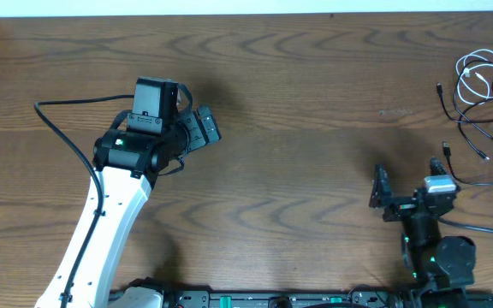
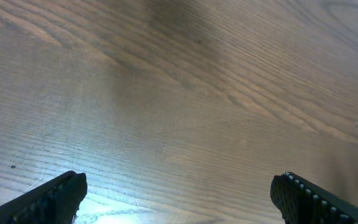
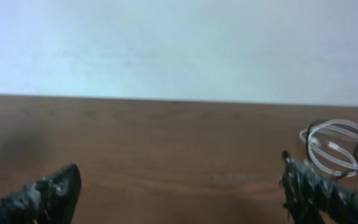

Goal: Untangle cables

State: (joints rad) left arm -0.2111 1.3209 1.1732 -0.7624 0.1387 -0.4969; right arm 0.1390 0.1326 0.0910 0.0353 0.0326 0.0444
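Observation:
The white cable (image 1: 484, 77) lies coiled at the table's far right edge. The black cable (image 1: 467, 130) winds in loose loops just in front of it and crosses it at the coil. My right gripper (image 1: 409, 178) is open and empty, in front and to the left of the cables, apart from them. In the right wrist view the white coil (image 3: 337, 146) shows beyond the right finger, and the jaws (image 3: 179, 183) are wide apart over bare wood. My left gripper (image 1: 205, 127) is open and empty at the table's left middle, far from the cables; its jaws (image 2: 176, 190) frame bare wood.
The wooden table (image 1: 315, 103) ends at a white wall along the back (image 3: 179, 43). The left arm's thick black wire (image 1: 58, 128) loops out to the left of the arm. The right arm's base (image 1: 439, 257) sits at the front right edge.

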